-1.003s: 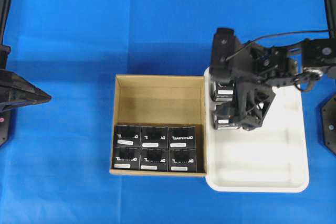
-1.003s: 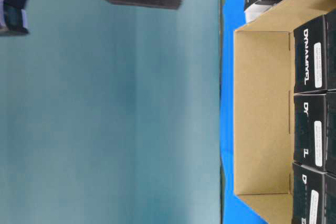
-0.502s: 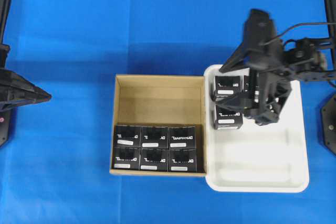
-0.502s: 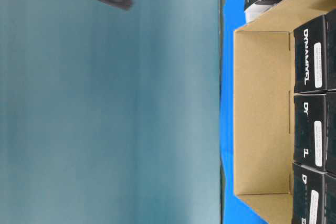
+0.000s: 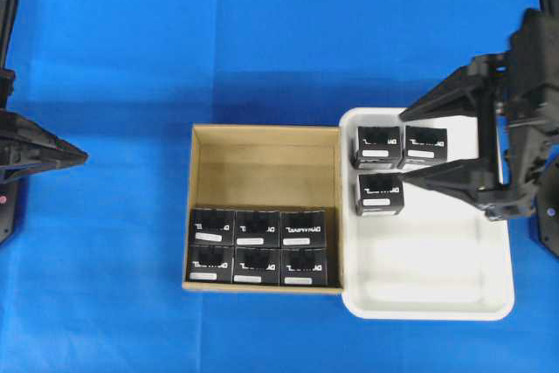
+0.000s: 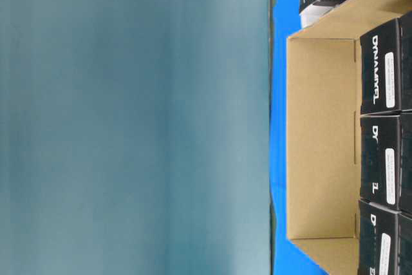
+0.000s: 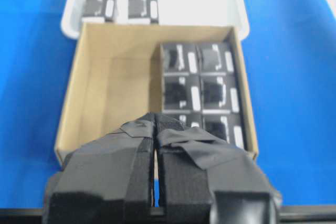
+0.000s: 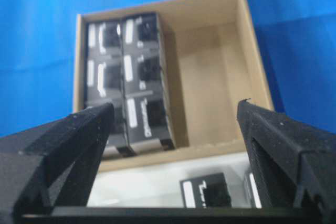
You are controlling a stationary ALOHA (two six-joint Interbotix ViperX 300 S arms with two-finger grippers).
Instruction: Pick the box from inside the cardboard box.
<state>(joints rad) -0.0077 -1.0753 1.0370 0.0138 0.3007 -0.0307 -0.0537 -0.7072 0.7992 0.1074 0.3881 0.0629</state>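
While the left gripper [image 5: 77, 158] sits at the far 9 o'clock edge of the overhead view with its taped fingers [image 7: 137, 177] pressed together around nothing, the cardboard box [image 5: 265, 135] lies well apart from it toward 3 o'clock on the blue cloth [image 5: 175, 50]. Six black boxes [image 5: 258, 246] fill the carton's 6 o'clock half in two rows of three, packed touching one another, and the 12 o'clock half shows bare brown floor. In the left wrist view the closed fingertips point at the carton's near wall, with the packed boxes just beyond toward 1 o'clock.

Just beside the carton at 3 o'clock sits the white tray [image 5: 428, 303], touching or almost touching its wall. Three more small boxes [image 5: 378, 146] lie in the tray's 11 o'clock corner, two side by side and one beneath the left one.

The right gripper [image 5: 421, 148] hovers over the tray's 3 o'clock side, jaws spread wide and empty, tips pointing toward 9 o'clock. The tray's boxes lie just beyond and between its fingertips; the boxes in the carton lie farther off toward 8 o'clock.
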